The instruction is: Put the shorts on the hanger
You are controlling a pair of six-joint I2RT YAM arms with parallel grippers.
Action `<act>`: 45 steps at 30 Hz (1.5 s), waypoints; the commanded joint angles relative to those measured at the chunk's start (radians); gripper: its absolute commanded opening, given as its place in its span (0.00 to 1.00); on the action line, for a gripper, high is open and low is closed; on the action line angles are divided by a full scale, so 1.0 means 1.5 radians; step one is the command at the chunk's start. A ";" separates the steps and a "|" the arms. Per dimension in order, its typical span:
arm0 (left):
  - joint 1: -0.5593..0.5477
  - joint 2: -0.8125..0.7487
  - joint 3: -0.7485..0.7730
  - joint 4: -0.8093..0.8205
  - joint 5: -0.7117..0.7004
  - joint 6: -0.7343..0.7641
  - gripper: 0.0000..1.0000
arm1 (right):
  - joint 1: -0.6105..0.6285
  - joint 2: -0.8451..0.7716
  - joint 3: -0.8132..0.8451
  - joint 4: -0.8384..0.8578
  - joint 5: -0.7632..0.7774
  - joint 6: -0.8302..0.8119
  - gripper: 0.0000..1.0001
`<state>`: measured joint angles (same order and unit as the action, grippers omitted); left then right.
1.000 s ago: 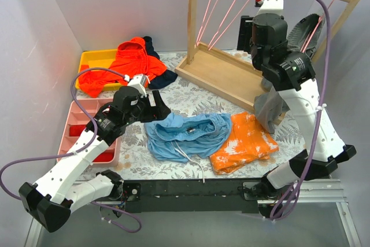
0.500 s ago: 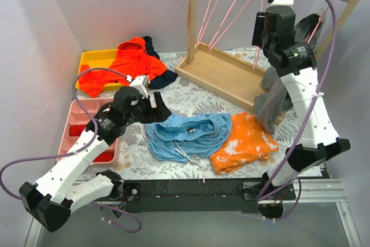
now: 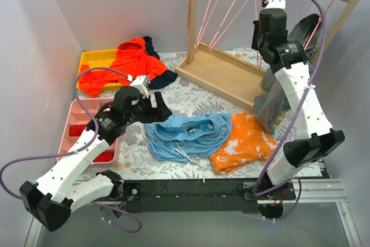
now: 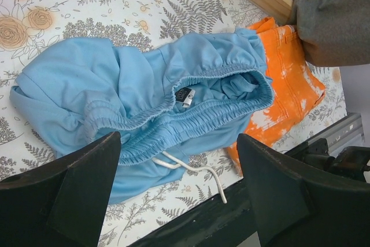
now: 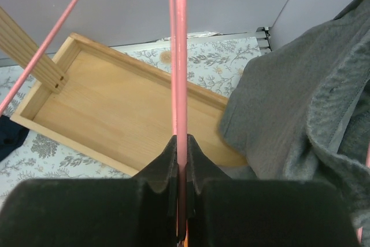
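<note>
Top view: the shorts (image 3: 188, 134) are seen crumpled midway along the near edge of the table (image 3: 202, 101). Left wrist view: the left gripper (image 4: 179, 143) is held open above them. The fabric is judged soft and light, best taken at the waistband (image 4: 202, 117). Right wrist view: the right gripper (image 5: 181, 148) is clamped on the hanger (image 5: 181, 56).

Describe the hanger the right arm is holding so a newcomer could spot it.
Start at the wooden rack at the back right, with pink wire hangers dangling from it. The hanger is the one beside the grey garment, and the only one with the right claw shut on its wire.
</note>
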<state>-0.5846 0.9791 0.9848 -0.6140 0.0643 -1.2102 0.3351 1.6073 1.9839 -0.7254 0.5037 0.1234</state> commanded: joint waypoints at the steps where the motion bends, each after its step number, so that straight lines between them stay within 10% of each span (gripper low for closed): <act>1: 0.002 -0.001 0.018 0.014 0.010 0.010 0.81 | -0.002 -0.029 0.029 0.029 0.023 -0.008 0.01; 20: 0.002 -0.001 -0.008 0.037 0.023 -0.003 0.86 | 0.000 -0.161 -0.004 0.024 0.017 -0.005 0.01; 45: 0.002 0.020 -0.041 0.073 -0.013 -0.078 0.91 | 0.000 -0.476 -0.222 -0.070 -0.429 0.103 0.01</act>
<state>-0.5846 1.0115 0.9279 -0.5293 0.0826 -1.2835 0.3340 0.9310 1.6562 -0.8890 0.0444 0.2569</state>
